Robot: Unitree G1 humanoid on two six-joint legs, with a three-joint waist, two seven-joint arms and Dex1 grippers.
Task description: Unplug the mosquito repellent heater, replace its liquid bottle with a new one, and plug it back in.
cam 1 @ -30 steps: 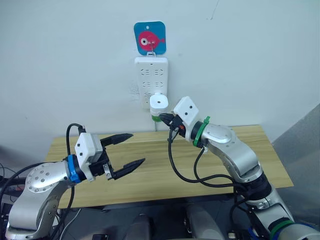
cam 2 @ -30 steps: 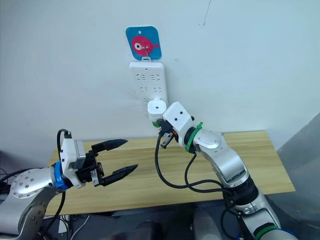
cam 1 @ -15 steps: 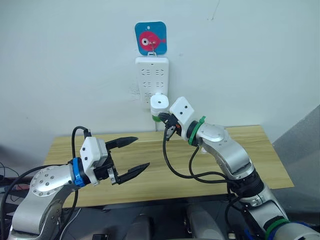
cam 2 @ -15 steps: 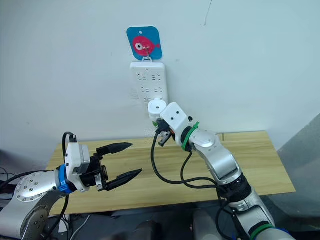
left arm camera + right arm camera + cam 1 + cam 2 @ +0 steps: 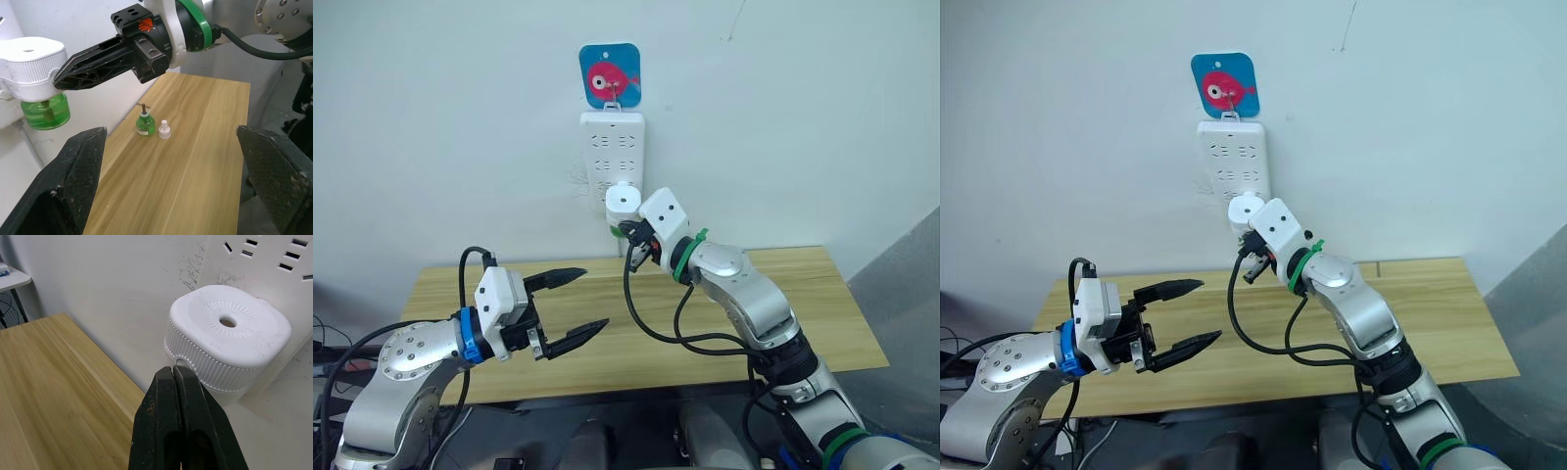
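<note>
I see the wooden table (image 5: 803, 294) against the white wall, and above it the tall white power strip (image 5: 613, 162) hanging under a blue card with a pink fish (image 5: 610, 75). My right arm reaches up and across from the lower right, elbow bent over the table, its forearm angled toward the wall. My left arm is bent low at the near left edge of the table, well apart from the wall. The mosquito repellent heater (image 5: 624, 202) is plugged into the bottom of the strip, with its green liquid bottle (image 5: 46, 111) hanging beneath it. The right pincer (image 5: 174, 375) has its fingers pressed together, tips touching the ribbed side of the heater just below its top face. The left pincer (image 5: 572, 305) hovers over the table with its fingers spread wide, holding nothing. A small green bottle with a wick (image 5: 145, 123) stands on the table near the wall, and a white cap (image 5: 164, 129) sits just beside it
</note>
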